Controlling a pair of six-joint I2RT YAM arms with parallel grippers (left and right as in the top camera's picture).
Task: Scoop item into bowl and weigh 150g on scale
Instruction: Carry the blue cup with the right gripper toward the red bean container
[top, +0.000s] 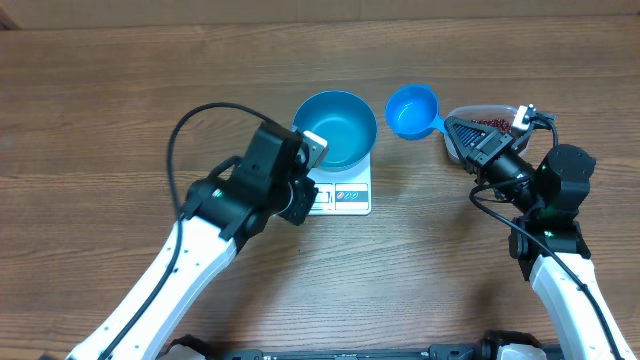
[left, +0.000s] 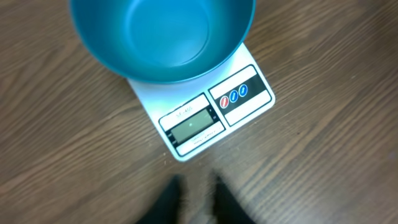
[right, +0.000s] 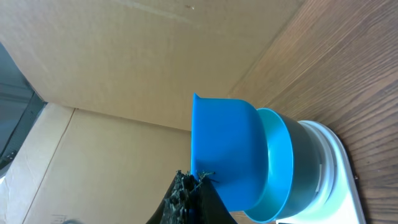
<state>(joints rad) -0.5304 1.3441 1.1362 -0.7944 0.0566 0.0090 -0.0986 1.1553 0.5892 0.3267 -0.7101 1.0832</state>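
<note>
Right gripper clenched on small blue plastic scoop, looks empty, near deep blue bowl on white square scale; next: load red-brown beans.

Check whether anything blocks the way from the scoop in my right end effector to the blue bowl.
Nothing visible does. The scoop, in the right end effector, hangs just right of the bowl, with a small open gap between them. The left end effector is by the display edge of the scale, off that path.
</note>
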